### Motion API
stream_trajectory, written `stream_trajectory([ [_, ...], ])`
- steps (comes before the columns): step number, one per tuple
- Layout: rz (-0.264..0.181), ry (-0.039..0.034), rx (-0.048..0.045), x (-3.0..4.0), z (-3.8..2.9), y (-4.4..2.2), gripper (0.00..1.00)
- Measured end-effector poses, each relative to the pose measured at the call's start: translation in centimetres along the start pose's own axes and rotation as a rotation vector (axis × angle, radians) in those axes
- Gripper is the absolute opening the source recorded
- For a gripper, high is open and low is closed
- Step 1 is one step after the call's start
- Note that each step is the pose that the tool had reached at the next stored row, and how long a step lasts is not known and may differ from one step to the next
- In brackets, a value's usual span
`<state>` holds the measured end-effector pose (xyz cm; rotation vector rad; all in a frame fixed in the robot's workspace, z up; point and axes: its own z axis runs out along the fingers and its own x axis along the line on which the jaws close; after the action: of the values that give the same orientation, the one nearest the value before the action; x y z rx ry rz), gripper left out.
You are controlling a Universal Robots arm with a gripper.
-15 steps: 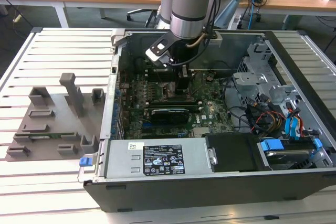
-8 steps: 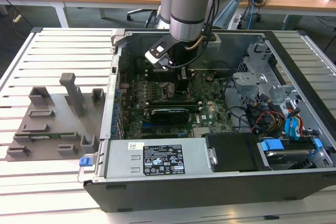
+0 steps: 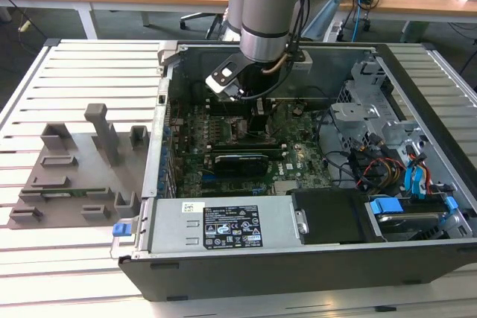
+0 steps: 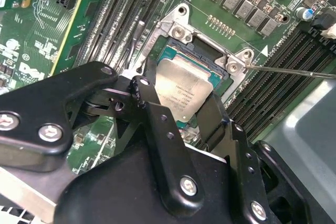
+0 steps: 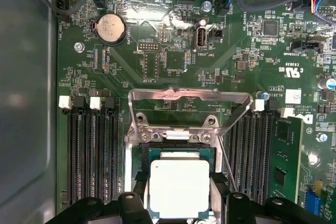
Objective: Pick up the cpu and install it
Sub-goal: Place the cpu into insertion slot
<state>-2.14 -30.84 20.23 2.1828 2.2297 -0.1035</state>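
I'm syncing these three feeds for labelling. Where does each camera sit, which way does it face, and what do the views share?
Exterior view: off the arm, high beside the open computer case, looking down into it; the arm shows.
First wrist view: on the wrist, looking straight down at the motherboard; the gripper shows.
Second wrist view: on the wrist, looking slantwise across the gripper at the motherboard.
Shared: both wrist views show the gripper shut on the cpu over its socket.

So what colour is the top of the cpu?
The cpu top is pale silver-white, clearest in the first wrist view.
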Motion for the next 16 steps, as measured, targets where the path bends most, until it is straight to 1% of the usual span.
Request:
stream_trajectory([
  [5,0.002,0.0005,0.0000,0.32,0.24,0.02,0.55],
  [8,0.003,-0.0001,0.0004,0.33,0.49,0.02,0.55],
  [13,0.003,0.0006,0.0000,0.35,0.55,0.03,0.55],
  [14,0.003,0.0015,-0.0006,0.36,0.58,0.04,0.55],
  [15,0.003,0.0009,-0.0001,0.36,0.57,0.03,0.62],
  [16,0.003,0.0003,0.0001,0.34,0.55,0.03,0.62],
])
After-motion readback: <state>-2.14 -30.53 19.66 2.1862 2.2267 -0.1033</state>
